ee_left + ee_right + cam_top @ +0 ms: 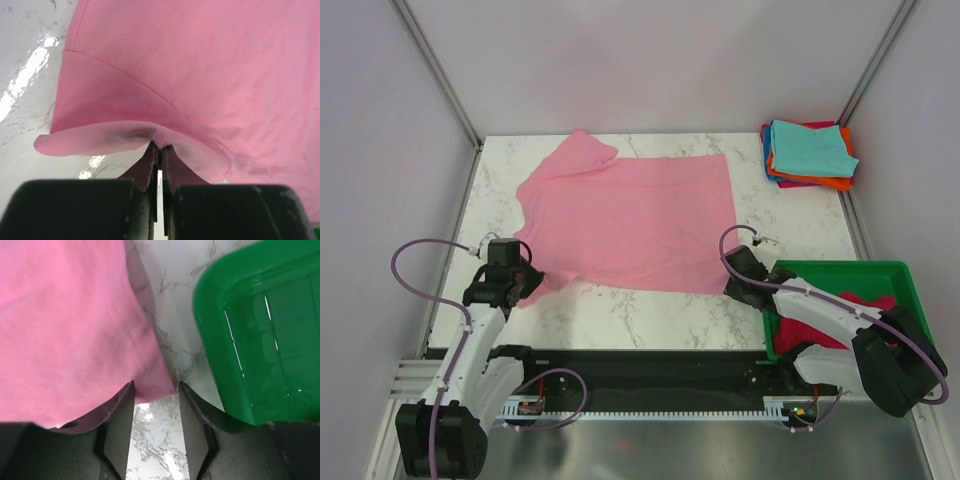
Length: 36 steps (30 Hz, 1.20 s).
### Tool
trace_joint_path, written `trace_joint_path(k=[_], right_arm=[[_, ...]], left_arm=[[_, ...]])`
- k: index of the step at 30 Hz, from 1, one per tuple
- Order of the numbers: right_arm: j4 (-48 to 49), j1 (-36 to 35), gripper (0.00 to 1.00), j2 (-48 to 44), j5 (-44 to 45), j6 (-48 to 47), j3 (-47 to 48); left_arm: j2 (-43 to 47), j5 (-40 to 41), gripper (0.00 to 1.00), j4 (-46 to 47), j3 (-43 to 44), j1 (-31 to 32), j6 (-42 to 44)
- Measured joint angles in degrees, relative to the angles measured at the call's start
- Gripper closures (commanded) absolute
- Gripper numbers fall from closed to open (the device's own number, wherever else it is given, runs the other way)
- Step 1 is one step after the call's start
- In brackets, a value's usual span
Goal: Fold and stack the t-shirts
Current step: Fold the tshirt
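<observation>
One pink t-shirt lies spread on the marble surface, a folded stack at the far right corner. Left wrist: left jaws clenched on its sleeve edge. Right wrist: right jaws released, astride the hem corner beside the green bin.

The top camera looks steeply down from the near side onto the whole table. Both wrist cameras sit close at the near edge of the pink t-shirt (sleeve left, hem right), which all views share.
</observation>
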State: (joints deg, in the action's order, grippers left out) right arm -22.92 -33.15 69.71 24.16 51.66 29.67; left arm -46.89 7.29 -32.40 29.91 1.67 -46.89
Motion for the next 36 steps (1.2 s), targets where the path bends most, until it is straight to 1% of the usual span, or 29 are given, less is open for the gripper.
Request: trace_joint_path(k=[2, 8, 12, 13, 15, 16, 17, 21, 25, 30, 32, 36], right_arm=[[0.0, 0.0, 0.56, -1.0, 0.2, 0.1, -0.8], [1.5, 0.0, 0.58, -1.0, 0.6, 0.0, -1.5], [3.1, 0.1, 0.64, 0.3, 1.8, -0.4, -1.4], [3.3, 0.1, 0.76, 0.6, 2.0, -0.6, -1.2], [4.1, 0.2, 0.88, 1.9, 2.5, -0.9, -0.8], [4.7, 0.2, 0.98, 2.6, 2.6, -1.0, -0.3], [5.2, 0.3, 1.00, 3.3, 2.6, -1.2, 0.1], [5.9, 0.3, 1.00, 3.8, 2.3, -1.4, 0.3], [3.6, 0.5, 1.00, 1.9, -0.2, -1.5, 0.2], [-1.2, 0.5, 1.00, -1.6, -2.9, -1.9, 0.3], [-3.2, 0.5, 1.00, -3.0, -3.8, -2.2, 0.9], [-6.5, 0.5, 1.00, -4.3, -4.7, -3.3, 4.8]], left_arm=[[0.0, 0.0, 0.98, 0.0, 0.0, 0.0, 0.1], [0.0, -0.1, 0.98, 0.0, 0.0, 0.0, 0.4], [0.1, -0.2, 0.98, 0.0, -0.2, 0.0, 0.5], [0.2, -0.2, 0.98, 0.0, -0.2, 0.0, 0.5], [0.4, -0.2, 0.98, 0.0, -0.3, 0.0, 0.5], [0.6, -0.2, 0.98, 0.0, -0.3, 0.0, 0.5], [0.8, -0.4, 0.98, 0.0, -0.3, 0.0, 0.7], [1.2, -2.1, 0.98, 0.0, -0.3, 0.5, 2.0], [-1.2, -7.0, 0.98, -0.9, 1.2, 1.6, 4.5], [-6.1, -13.5, 0.98, -4.4, 8.8, 1.7, 10.7], [-7.7, -14.8, 0.98, -6.0, 12.3, 1.7, 13.1], [-8.3, -17.0, 0.98, -8.5, 16.3, 1.7, 16.9]])
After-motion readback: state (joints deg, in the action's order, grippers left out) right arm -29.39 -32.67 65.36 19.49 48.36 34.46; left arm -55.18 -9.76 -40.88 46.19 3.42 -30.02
